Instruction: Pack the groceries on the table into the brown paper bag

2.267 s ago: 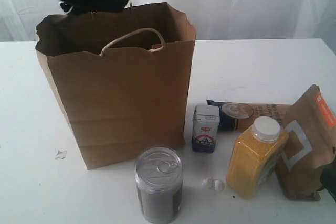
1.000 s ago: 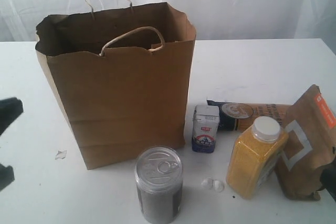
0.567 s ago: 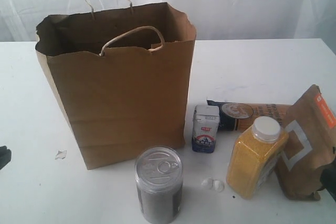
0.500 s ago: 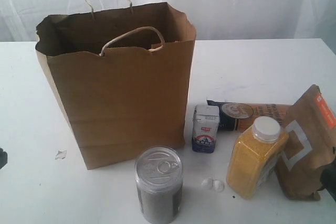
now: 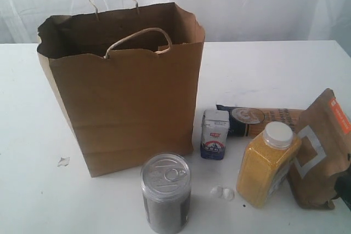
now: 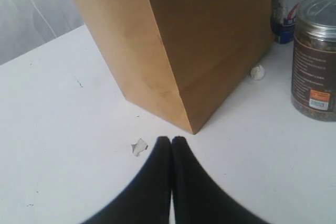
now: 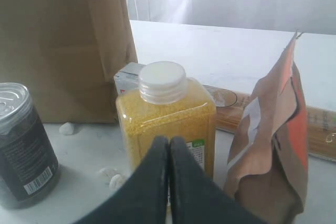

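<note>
The brown paper bag (image 5: 126, 97) stands open on the table (image 5: 263, 64). In front of it is the pull-tab can (image 5: 166, 193). To its right are the small white-blue carton (image 5: 214, 134), the dark-blue spaghetti packet (image 5: 258, 120) lying flat, the yellow-grain bottle (image 5: 267, 164) and the brown pouch (image 5: 321, 152). The clear jar with gold lid is out of view. My left gripper (image 6: 171, 139) is shut and empty, well above the table, facing the bag's bottom corner (image 6: 191, 128). My right gripper (image 7: 168, 139) is shut and empty, just in front of the yellow-grain bottle (image 7: 165, 108).
Small white crumbs (image 5: 222, 192) lie by the bag's left side (image 5: 63, 161) and between can and bottle. A white curtain hangs behind the table. The can (image 6: 315, 61) stands to one side of the left gripper; the pouch (image 7: 273, 145) leans beside the bottle.
The left arm, earlier above the bag's mouth, came down past the table's left side and has left the exterior view. The groceries and bag have not moved.
</note>
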Controlling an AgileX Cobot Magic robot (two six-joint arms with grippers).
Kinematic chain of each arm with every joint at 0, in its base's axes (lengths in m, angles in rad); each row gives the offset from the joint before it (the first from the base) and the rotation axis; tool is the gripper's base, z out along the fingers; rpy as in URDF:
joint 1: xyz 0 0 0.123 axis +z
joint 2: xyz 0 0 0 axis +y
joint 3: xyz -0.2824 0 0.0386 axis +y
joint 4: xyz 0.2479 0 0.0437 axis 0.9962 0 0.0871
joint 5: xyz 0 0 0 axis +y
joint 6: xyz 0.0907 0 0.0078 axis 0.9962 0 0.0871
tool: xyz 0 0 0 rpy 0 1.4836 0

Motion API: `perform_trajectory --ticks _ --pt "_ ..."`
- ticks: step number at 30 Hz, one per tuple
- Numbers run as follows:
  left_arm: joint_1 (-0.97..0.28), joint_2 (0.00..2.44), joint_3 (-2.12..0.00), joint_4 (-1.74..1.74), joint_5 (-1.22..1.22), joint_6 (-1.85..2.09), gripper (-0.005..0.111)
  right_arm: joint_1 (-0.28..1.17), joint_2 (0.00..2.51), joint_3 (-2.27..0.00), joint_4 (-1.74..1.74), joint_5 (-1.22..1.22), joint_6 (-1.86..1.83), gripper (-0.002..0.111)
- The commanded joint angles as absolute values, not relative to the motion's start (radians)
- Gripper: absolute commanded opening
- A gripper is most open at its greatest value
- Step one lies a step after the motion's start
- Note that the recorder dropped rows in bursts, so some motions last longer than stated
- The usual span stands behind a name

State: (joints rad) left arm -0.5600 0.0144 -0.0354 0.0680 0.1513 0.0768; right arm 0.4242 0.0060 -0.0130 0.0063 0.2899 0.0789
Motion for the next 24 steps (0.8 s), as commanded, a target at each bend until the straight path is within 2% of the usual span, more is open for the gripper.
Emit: perform_trajectory --ticks 1,24 --pt "-0.561 0.0 -0.03 0.065 0.191 0.075 0.0 0.418 0.0 -0.009 0.007 0.29 0.084 0.0" --pt "-0.561 0.0 0.0 0.065 0.199 0.075 0.0 0.418 0.0 -0.009 0.007 0.29 0.084 0.0"
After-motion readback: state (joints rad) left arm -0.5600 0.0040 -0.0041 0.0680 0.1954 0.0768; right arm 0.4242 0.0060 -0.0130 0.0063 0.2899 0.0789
